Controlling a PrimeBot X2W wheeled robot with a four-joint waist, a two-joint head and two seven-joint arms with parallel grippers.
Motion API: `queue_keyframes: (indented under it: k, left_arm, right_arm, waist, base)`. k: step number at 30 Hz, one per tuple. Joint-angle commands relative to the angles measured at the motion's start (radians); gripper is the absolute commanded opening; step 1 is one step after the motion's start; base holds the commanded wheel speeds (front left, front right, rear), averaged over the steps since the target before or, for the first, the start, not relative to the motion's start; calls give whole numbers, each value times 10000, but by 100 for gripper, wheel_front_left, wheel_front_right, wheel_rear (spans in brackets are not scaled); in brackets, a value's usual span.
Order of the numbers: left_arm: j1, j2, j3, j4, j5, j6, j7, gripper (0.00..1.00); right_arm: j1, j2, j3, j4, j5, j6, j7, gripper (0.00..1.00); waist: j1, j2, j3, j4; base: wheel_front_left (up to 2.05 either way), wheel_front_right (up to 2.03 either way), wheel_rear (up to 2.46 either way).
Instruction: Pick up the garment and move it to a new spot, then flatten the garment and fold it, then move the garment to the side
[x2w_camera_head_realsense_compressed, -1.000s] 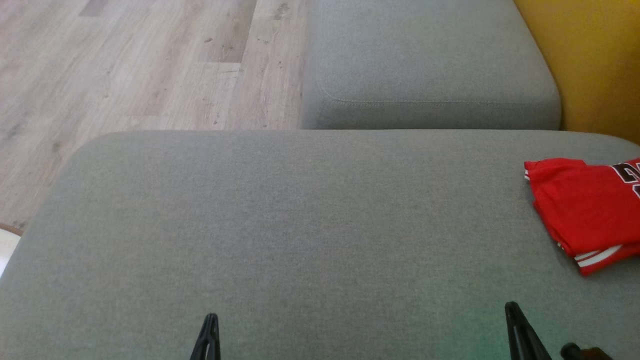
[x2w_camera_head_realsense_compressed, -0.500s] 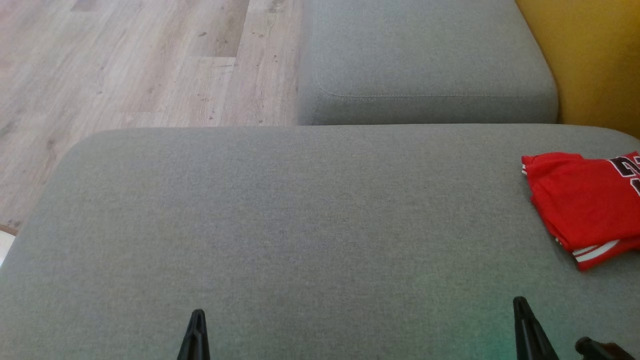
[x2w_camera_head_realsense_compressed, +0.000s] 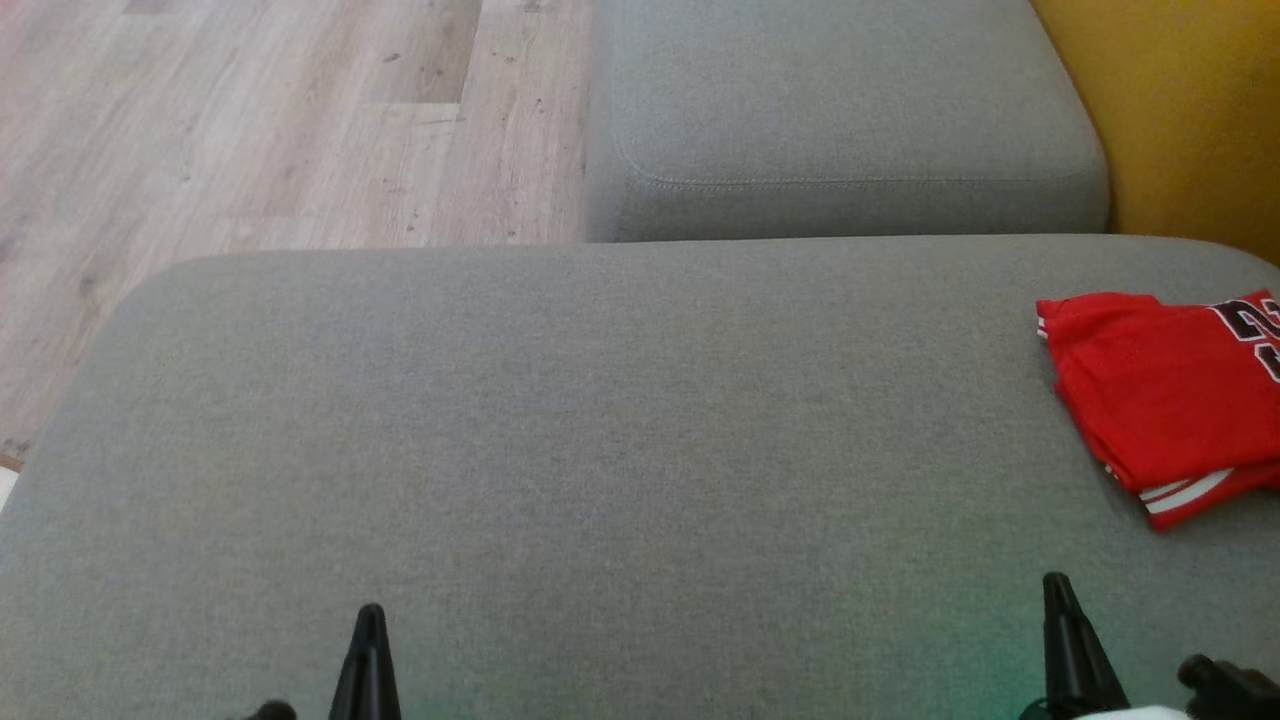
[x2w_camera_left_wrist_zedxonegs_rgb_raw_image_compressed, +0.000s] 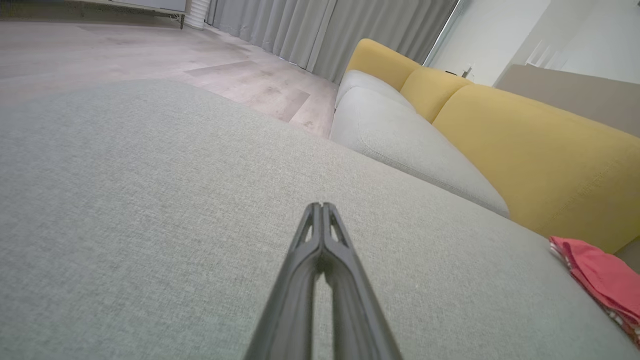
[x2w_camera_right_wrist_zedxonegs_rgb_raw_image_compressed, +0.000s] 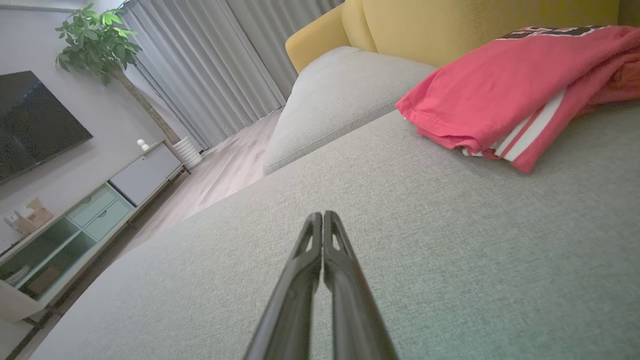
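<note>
The garment (x2w_camera_head_realsense_compressed: 1165, 400) is a red shirt with white stripes and dark lettering, folded and lying at the right edge of the grey cushion (x2w_camera_head_realsense_compressed: 600, 450). It also appears as a red bundle (x2w_camera_right_wrist_zedxonegs_rgb_raw_image_compressed: 505, 95) at the upper right of the right wrist view and at the right edge (x2w_camera_left_wrist_zedxonegs_rgb_raw_image_compressed: 600, 280) of the left wrist view. My right gripper (x2w_camera_head_realsense_compressed: 1062, 600) is shut and empty, near the front edge, below the garment and apart from it. My left gripper (x2w_camera_head_realsense_compressed: 368, 625) is shut and empty at the lower left. Both hover over bare cushion (x2w_camera_right_wrist_zedxonegs_rgb_raw_image_compressed: 320, 216) (x2w_camera_left_wrist_zedxonegs_rgb_raw_image_compressed: 320, 206).
A second grey cushion (x2w_camera_head_realsense_compressed: 840, 110) lies beyond the first. A yellow sofa back (x2w_camera_head_realsense_compressed: 1180, 110) runs along the right. Wooden floor (x2w_camera_head_realsense_compressed: 250, 120) lies at the upper left. A TV cabinet (x2w_camera_right_wrist_zedxonegs_rgb_raw_image_compressed: 75, 225), a plant (x2w_camera_right_wrist_zedxonegs_rgb_raw_image_compressed: 100, 40) and curtains (x2w_camera_right_wrist_zedxonegs_rgb_raw_image_compressed: 210, 65) stand across the room.
The head view has shifted, so cushion and garment sit slightly higher in the picture. The left fingertip has drifted left and the right fingertip right. The garment lies where it was.
</note>
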Motion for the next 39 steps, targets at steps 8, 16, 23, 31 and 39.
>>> queue_keyframes:
  k: [8,16,23,31,39]
  left_arm:
    - [-764,119,433,-186,-1246,-206,236,0]
    - [-1003,140,635,-93,-2227,-350,442,0]
    - [-1215,154,819,-7,-3084,-478,629,0]
    - [-1459,165,1036,95,-4058,-623,847,0]
    - [-1703,171,1259,198,-5026,-768,1071,0]
  right_arm:
    - [-857,-196,-82,-212,1238,22,249,0]
    - [-1111,-218,-152,-146,2198,26,458,0]
    - [-1334,-233,-219,-88,3036,30,646,0]
    - [-1589,-247,-300,-20,3990,35,865,0]
    - [-1845,-257,-387,47,4939,39,1088,0]
  waist:
    - [-1,0,96,-84]
    - [-1,0,181,-159]
    - [-1,0,255,-224]
    - [-1,0,339,-299]
    - [-1,0,424,-374]
  base:
    - [0,0,0]
    - [0,0,0]
    - [0,0,0]
    - [0,0,0]
    - [0,0,0]
